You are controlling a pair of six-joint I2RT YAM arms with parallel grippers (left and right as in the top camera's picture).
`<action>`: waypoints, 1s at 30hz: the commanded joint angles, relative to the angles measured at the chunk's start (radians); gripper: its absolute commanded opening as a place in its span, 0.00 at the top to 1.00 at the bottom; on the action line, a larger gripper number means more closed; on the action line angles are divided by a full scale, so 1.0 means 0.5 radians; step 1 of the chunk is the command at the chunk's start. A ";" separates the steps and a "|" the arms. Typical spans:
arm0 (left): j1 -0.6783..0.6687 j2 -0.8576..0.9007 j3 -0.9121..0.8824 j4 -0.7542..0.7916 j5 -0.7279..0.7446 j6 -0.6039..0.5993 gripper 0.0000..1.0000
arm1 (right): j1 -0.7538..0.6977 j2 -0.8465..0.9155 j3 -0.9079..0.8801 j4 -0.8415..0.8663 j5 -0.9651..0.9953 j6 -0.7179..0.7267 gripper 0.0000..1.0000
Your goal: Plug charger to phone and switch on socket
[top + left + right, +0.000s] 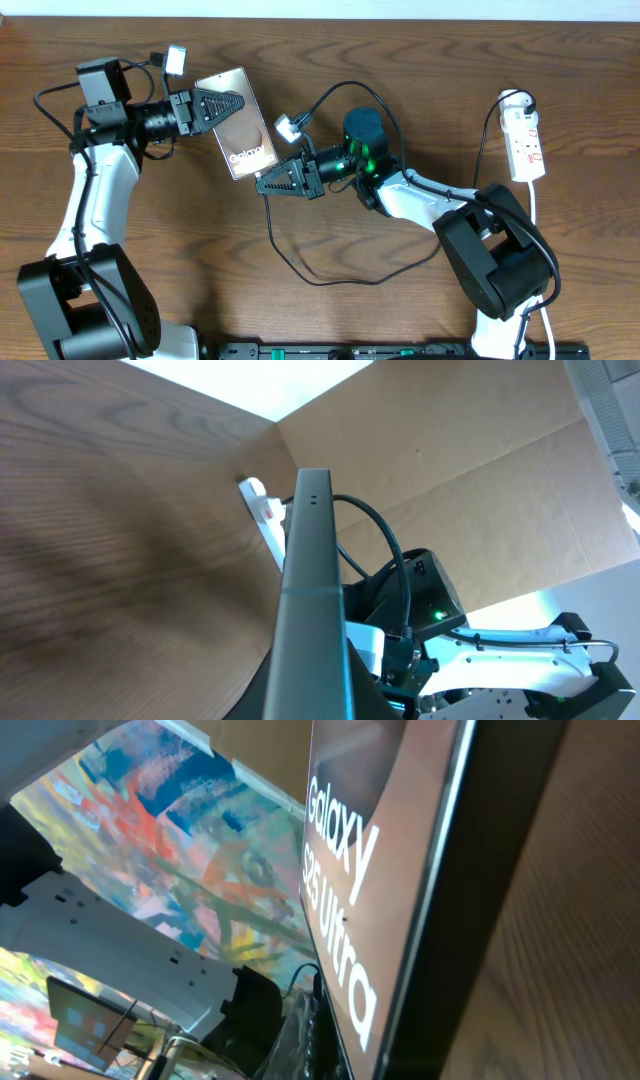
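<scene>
Overhead view first: the left tool (pixel 235 107) is clamped across the upper end of the phone (pixel 250 140), which reaches out ahead of it; the right tool (pixel 265 185), jaws together, sits with its tip just beside the phone's lower end; the charger (pixel 300 272) runs from that tip in a slack loop back under its arm, so I judge the connector pinched there, though it is hidden; the socket (pixel 526 140) lies on the counter (pixel 400 40) well behind the right tool.

Left wrist view: the phone (pixel 312 590) stands edge-on straight ahead; the socket (pixel 262 508) is far beyond it.

Right wrist view: the phone (pixel 400 870) fills the space just ahead, lettering readable; no port shows.

Handling, as I judge it: the phone is stiff and slick, best gripped clear of the port end; the charger is light and limp, best held right behind its rigid tip.
</scene>
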 commanded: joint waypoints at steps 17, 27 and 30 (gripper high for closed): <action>-0.067 -0.046 0.006 -0.026 0.085 0.027 0.93 | -0.014 -0.034 0.069 0.006 0.162 -0.020 0.99; -0.014 -0.046 0.006 -0.025 0.077 0.027 0.93 | -0.014 -0.034 0.068 -0.229 0.152 -0.054 0.99; 0.023 -0.046 0.006 -0.027 0.078 0.027 0.93 | -0.014 -0.034 0.068 -0.233 0.144 -0.054 0.99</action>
